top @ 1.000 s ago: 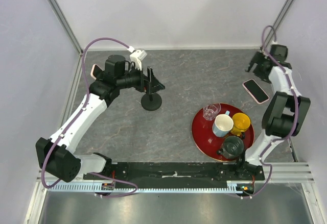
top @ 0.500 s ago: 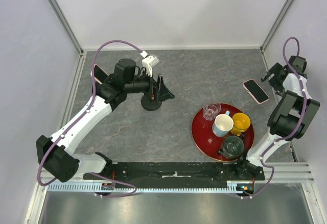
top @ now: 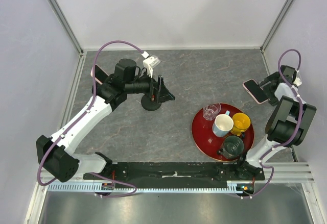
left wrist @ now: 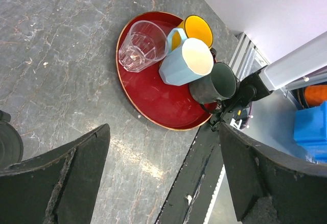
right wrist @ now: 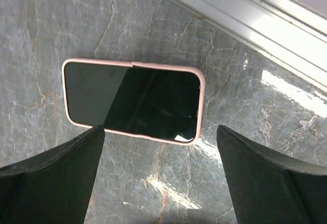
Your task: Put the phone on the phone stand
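The phone point(top: 252, 89), black-screened in a pink case, lies flat on the grey table at the far right. My right gripper point(top: 264, 91) is open just above its right end. In the right wrist view the phone point(right wrist: 133, 101) lies crosswise beyond the open right gripper point(right wrist: 161, 183), and its fingers are apart from it. The black phone stand point(top: 151, 104) stands left of centre. My left gripper point(top: 166, 92) is open and empty high above it. In the left wrist view only the edge of the stand's base point(left wrist: 6, 143) shows, left of the left gripper point(left wrist: 163, 183).
A red round tray point(top: 200, 132) right of centre holds a clear glass point(top: 210, 112), a light blue mug point(top: 223, 125), a yellow mug point(top: 240, 123) and a dark mug point(top: 232, 146). A pink-edged flat object point(top: 95, 72) lies at the far left behind my left arm. Walls enclose the table.
My right gripper has swung from the back right corner forward and down to the phone's right end. My left gripper moved right over the stand, then held still.
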